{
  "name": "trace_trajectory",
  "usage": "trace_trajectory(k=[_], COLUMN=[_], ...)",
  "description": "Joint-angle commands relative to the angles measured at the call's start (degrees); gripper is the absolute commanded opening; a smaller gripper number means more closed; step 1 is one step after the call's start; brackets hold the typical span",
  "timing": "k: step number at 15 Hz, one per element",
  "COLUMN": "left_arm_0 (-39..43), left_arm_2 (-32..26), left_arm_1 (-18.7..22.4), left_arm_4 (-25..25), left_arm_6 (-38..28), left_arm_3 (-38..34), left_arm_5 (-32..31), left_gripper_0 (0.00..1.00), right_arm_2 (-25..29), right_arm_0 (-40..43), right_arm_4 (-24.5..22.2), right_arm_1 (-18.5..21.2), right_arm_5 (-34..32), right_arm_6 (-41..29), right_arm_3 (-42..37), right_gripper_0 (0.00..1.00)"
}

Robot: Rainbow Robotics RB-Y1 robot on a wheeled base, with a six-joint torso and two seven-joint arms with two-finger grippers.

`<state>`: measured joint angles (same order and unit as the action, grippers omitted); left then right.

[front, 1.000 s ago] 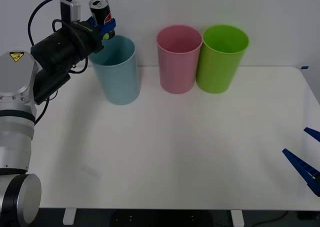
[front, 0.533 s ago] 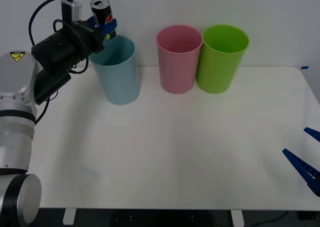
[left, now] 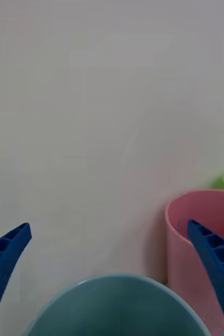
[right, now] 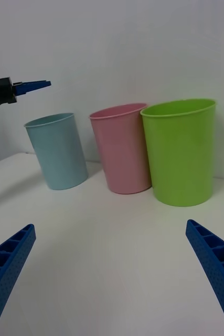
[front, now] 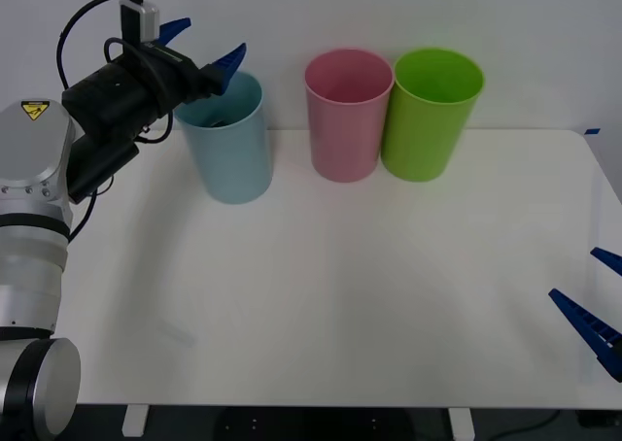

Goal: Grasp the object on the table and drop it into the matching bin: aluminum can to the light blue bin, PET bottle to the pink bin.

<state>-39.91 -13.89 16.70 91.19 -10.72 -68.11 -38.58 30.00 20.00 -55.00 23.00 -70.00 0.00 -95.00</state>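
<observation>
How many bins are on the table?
3, in a row at the far edge of the table: the blue bin under the open left gripper, the pink bin in the middle, the green bin beside it.

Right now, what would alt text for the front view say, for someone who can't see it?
The left gripper hangs open above the light blue bin at the white table's back; pink and lime green bins stand beside it.

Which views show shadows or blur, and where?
Front view: soft shadows on the table under the light blue bin and pink bin. Left wrist view: the open left gripper and bin rim look soft. Right wrist view: a soft shadow on the table left of the light blue bin.
</observation>
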Motion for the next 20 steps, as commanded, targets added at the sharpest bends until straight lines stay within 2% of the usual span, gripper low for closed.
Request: trace_trajectory(k=[1, 4, 8, 12, 20], left_arm_0=[0.19, 1.77, 8.89, 17.59, 31.04], left_arm_2=[0.09, 0.09, 1.32, 0.79, -11.51], left_arm_1=[0.09, 0.17, 2.28, 6.94, 9.75], left_arm_4=[-0.92, -5.41, -12.79, -19.82, -23.86], left_arm_6=[0.08, 0.7, 1.14, 1.31, 2.1], left_arm_3=[-0.01, -0.44, -6.86, -13.36, -18.37], left_arm_5=[-0.1, -0.71, -0.62, -0.97, -13.54], left_gripper_0=[1.0, 1.0, 1.0, 1.0, 1.0], right_arm_2=[0.0, 0.0, 0.0, 0.0, 0.0], right_arm_0=[0.0, 0.0, 0.0, 0.0, 0.0], right_arm_4=[0.0, 0.0, 0.0, 0.0, 0.0], right_arm_1=[0.0, 0.0, 0.0, 0.0, 0.0], right_arm_5=[0.0, 0.0, 0.0, 0.0, 0.0], right_arm_6=[0.0, 0.0, 0.0, 0.0, 0.0], right_arm_3=[0.0, 0.0, 0.0, 0.0, 0.0], right_gripper_0=[1.0, 1.0, 1.0, 1.0, 1.0])
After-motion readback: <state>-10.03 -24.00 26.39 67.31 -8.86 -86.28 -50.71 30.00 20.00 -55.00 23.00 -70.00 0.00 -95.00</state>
